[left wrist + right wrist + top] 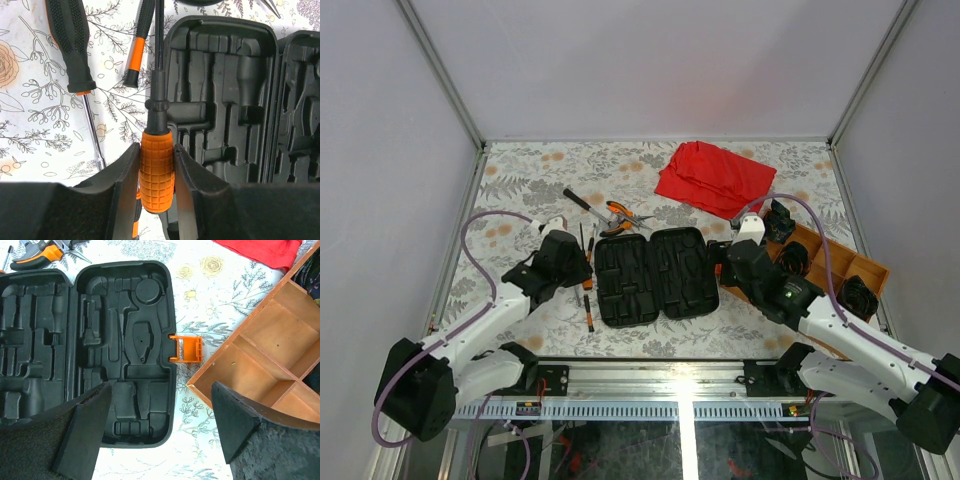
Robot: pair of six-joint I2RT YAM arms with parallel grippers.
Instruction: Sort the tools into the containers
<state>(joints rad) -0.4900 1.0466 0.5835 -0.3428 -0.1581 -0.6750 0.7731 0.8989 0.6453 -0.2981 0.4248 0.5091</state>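
Note:
The black tool case lies open and flat in the middle of the table, its moulded slots holding nothing. My left gripper is shut on the orange grip of a screwdriver, whose black shaft points away along the case's left edge. My right gripper stands open above the case's right half, near the orange latch, with nothing between its fingers. Orange-handled pliers and a black-handled hammer lie behind the case.
Two more screwdrivers lie on the floral table left of the case, and another one lies nearer the front. A wooden compartment tray sits right of the case. A red cloth is at the back.

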